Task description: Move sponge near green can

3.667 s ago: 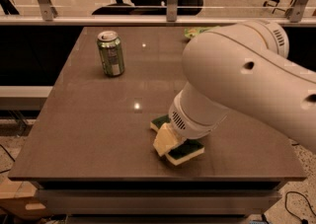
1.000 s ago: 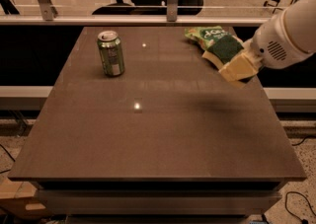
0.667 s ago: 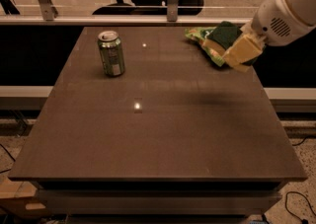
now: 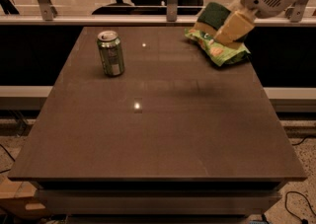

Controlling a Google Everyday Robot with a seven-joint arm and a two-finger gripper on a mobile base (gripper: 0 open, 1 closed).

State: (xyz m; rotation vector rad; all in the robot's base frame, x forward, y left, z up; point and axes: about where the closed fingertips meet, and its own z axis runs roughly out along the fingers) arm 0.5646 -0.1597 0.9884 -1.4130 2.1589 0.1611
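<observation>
Now off the table (image 4: 158, 134) and lifted to the far-right: gripper (image 4: 223, 23), over the green snack bag (image 4: 222, 51), clamped on the sponge (image 4: 211, 13) (moved farther back); green can (image 4: 110, 53) sits well apart left, so carry leftward remains.

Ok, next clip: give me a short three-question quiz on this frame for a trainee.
1. True or false: the sponge lies flat on the table beside the green can.
2. Multiple choice: where is the gripper? A) over the table's near left corner. B) at the far right, above the snack bag. C) touching the green can.
3. Fill in: the green can stands ___ on the far left part of the table.

Key: 1 false, the gripper holds the sponge in the air, far from the green can. 2 B. 3 upright.
</observation>
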